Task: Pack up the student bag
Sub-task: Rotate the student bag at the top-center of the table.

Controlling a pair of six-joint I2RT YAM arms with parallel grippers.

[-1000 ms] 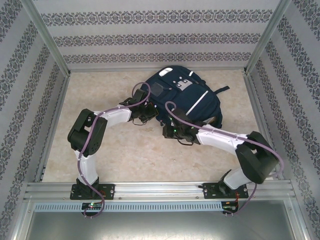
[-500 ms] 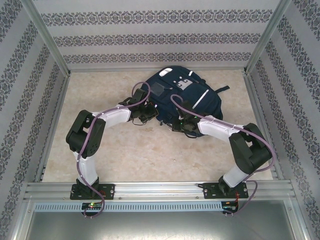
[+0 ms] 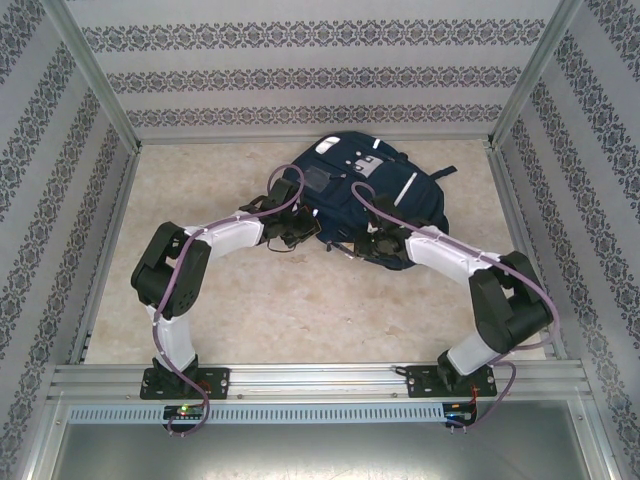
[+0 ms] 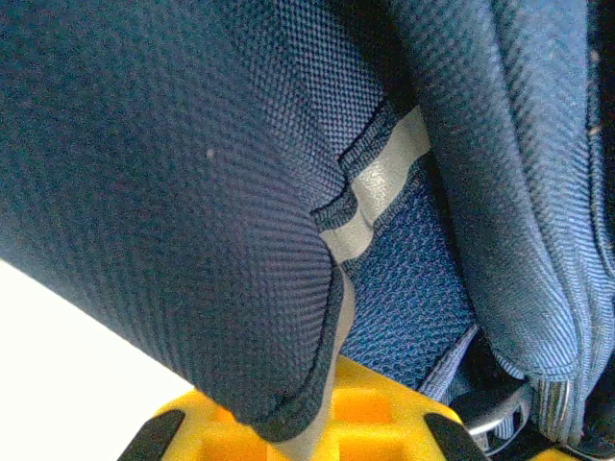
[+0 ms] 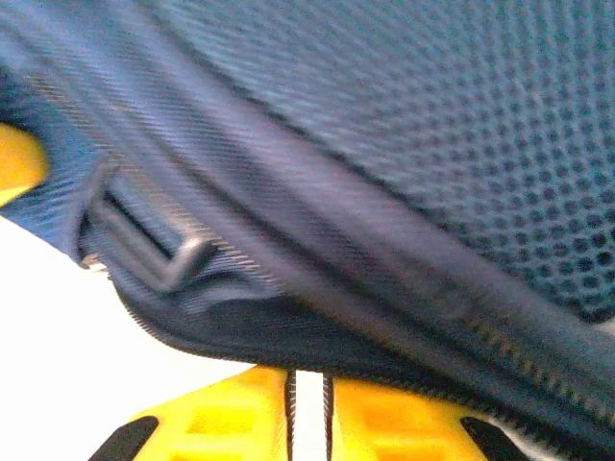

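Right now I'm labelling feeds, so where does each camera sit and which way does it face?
Top: above, behind the bases, looking down on table, bag, left arm, right arm.
Left wrist: close against the bag, left gripper at bottom.
Right wrist: close against the bag, right gripper at bottom.
Shared: the navy bag.

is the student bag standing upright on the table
No, in the top view the student bag lies down on the table, its front with the white stripes facing up.

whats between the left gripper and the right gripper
In the top view, the near edge of the student bag spans the gap between the left gripper and the right gripper.
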